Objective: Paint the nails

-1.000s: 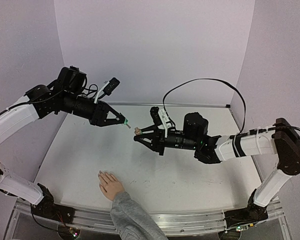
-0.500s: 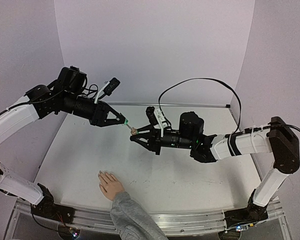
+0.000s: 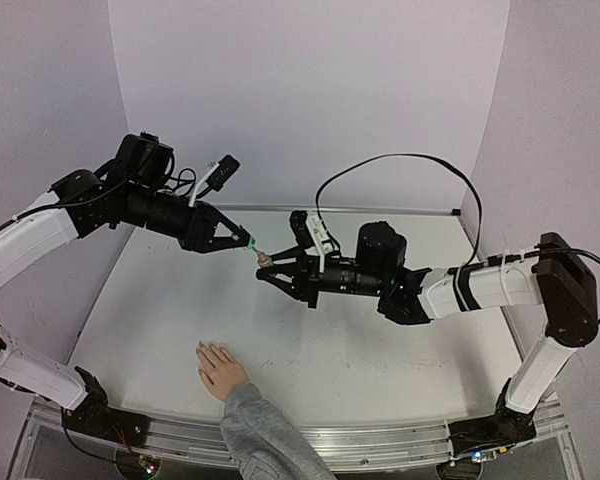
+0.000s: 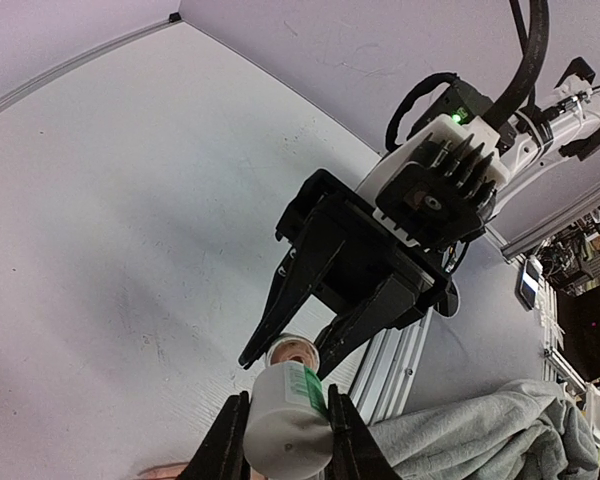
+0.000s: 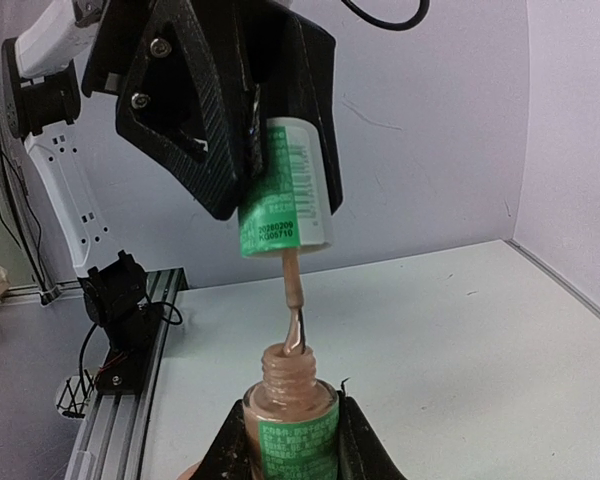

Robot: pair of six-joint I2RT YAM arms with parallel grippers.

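While the left gripper point(image 3: 247, 243) pinches a white green-labelled cap point(image 5: 286, 185), brush point(image 5: 293, 300) dipped in the right gripper's point(image 3: 272, 271) clamped tan bottle point(image 5: 291, 410), the tiny pale nails point(image 3: 205, 349) lie well apart from it.

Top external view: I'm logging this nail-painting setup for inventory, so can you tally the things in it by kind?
Robot arms: 2 (left arm, right arm)
Polish bottle: 1
Brush cap: 1
Mannequin hand: 1
Total: 5
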